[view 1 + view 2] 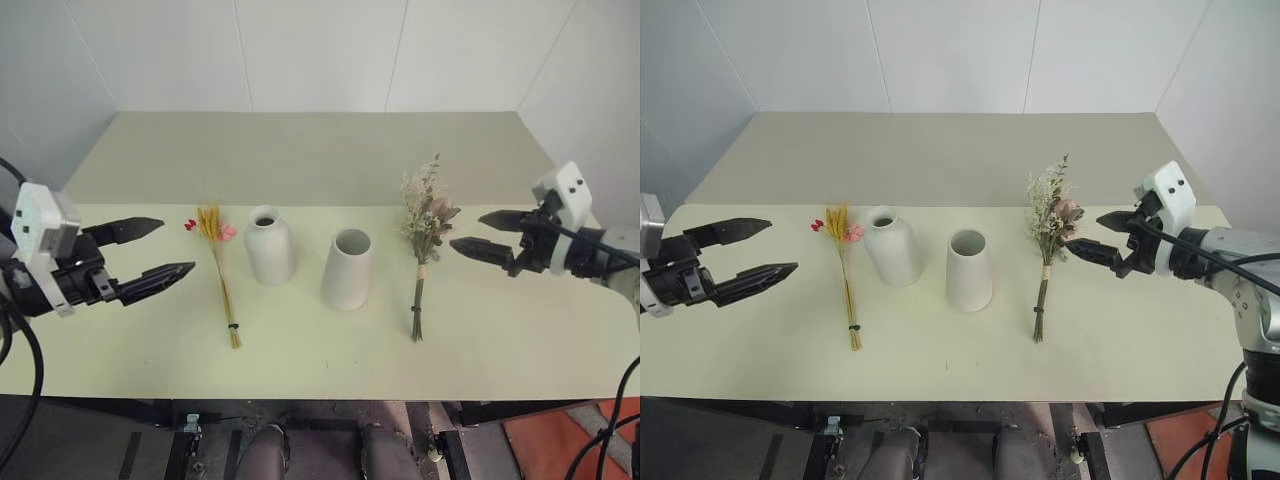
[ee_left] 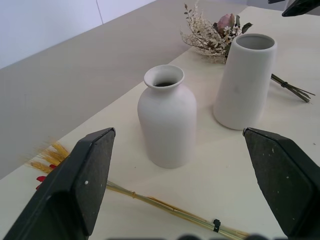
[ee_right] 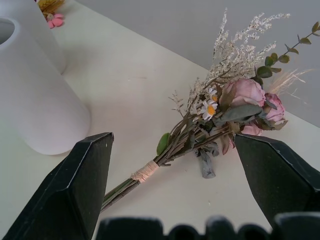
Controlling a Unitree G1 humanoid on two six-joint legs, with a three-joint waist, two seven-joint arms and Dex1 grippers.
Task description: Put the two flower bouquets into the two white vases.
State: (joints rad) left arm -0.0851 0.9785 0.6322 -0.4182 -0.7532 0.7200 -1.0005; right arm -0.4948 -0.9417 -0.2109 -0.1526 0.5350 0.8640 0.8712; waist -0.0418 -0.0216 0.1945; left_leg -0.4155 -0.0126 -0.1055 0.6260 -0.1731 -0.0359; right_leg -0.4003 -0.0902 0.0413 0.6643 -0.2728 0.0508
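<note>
We see the left gripper hovering at nine o'clock of the surface, fingers spread, aimed inward at the wheat bundle lying flat. The right gripper hovers at three o'clock, fingers spread, just beside the rose bouquet. Between the bouquets stand the bottle vase and tapered vase.
</note>
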